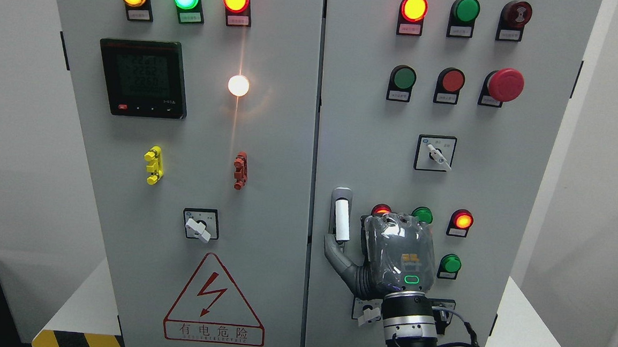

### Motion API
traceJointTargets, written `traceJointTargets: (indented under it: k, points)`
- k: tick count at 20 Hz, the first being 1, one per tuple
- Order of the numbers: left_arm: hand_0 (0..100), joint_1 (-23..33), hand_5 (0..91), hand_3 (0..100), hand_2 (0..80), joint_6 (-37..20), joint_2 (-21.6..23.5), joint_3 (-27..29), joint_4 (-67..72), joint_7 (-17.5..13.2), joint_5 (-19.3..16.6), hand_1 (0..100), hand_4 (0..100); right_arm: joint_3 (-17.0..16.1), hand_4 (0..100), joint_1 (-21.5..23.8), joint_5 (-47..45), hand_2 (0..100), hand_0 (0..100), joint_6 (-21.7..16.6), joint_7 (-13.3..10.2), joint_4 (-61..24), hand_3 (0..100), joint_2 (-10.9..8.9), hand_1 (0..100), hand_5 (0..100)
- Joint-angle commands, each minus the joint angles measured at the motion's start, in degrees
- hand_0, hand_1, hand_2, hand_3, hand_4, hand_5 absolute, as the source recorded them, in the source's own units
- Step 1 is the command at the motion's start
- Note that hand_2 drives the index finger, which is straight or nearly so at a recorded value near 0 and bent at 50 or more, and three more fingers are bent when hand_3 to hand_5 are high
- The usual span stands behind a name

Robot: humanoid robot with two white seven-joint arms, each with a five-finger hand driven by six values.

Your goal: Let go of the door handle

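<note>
The door handle (pixel 341 218) is a white upright grip in a grey mount at the left edge of the right cabinet door (pixel 503 153). My right hand (pixel 397 259) comes up from the bottom edge and is just right of the handle, its back toward the camera. Its thumb (pixel 336 255) is spread to the left, with the tip at the handle's lower end. The other fingers point toward the door, mostly hidden behind the palm, and none wraps the white grip. Both doors look closed. My left arm is out of view.
The right door carries lit and unlit indicator lamps, a red mushroom button (pixel 506 84) and rotary switches (pixel 435 153); some are hidden behind my hand. The left door (pixel 263 219) has a meter (pixel 143 77), lamps and a hazard triangle (pixel 215 302). Striped edges mark the floor platform.
</note>
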Motion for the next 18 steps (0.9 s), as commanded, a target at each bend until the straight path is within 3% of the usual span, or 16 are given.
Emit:
traceJointTargets:
  k: [1,18]
  points:
    - [12,1.0,0.0,0,0.0,0.0,0.0,0.0,0.0,0.0,-0.1,56,0,0.0,100,-0.2,0.0,95,30,0.0,-0.1,0.4,100,0.04,26,100]
    - [12,1.0,0.0,0,0.0,0.0,0.0,0.0,0.0,0.0,0.0,56,0,0.0,100,0.0,0.1,95,42,0.5,-0.2,0.3,100,0.13,27,100]
